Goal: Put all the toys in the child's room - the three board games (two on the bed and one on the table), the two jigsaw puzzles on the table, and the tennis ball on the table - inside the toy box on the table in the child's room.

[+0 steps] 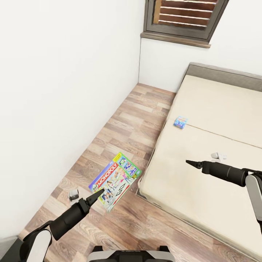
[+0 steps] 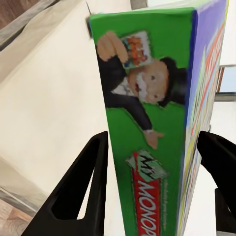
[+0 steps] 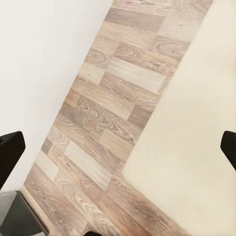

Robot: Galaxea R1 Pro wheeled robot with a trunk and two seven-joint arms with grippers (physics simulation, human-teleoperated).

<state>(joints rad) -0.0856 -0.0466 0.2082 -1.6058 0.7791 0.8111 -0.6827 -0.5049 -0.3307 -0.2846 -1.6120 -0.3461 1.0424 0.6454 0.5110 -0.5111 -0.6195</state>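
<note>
The bed [image 1: 218, 145], a low beige mattress on a thin grey frame, lies under and ahead of the right gripper [image 1: 189, 162], with the wood-plank floor [image 1: 123, 123] running along its near edge beside the white wall [image 1: 65, 91]. The Monopoly board game [image 1: 115, 181], a green-edged box with a colourful printed top, sits clamped at the tip of the left gripper [image 1: 95, 195], raised over the floor just off the corner of the bed; in the left wrist view the box [image 2: 157, 128] stands on edge between the two dark fingers [image 2: 88, 187], which press on its opposite faces. The right gripper hovers over the mattress with nothing in it, and in the right wrist view its fingertips [image 3: 10, 152] stand wide apart. A small blue patterned board game [image 1: 180, 122] lies flat on the bed, well ahead of the right gripper.
</note>
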